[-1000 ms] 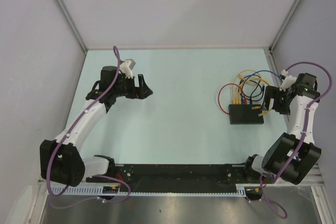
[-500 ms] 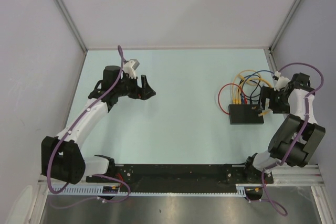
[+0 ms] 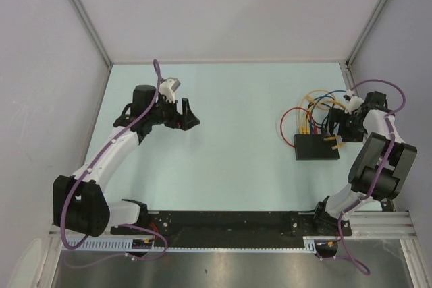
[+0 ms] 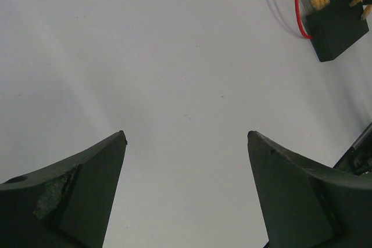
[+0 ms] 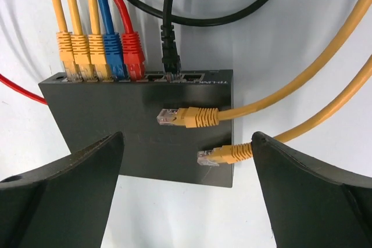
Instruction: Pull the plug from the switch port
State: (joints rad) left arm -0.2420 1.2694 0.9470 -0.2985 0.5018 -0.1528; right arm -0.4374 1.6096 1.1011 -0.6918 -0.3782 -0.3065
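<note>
Holding the right tool spread wide above the switch, lying far right on the counter (black plug sitting in a port). Holding the left tool gaping too, well apart.

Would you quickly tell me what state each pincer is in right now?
Left pincer: open, holding nothing.
Right pincer: open, holding nothing, poised over the flat matte-black rectangular switch.

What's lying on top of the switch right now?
Two unplugged yellow plugs lie on the switch, cables trailing off one side. Whatever is underneath it is hidden.
</note>
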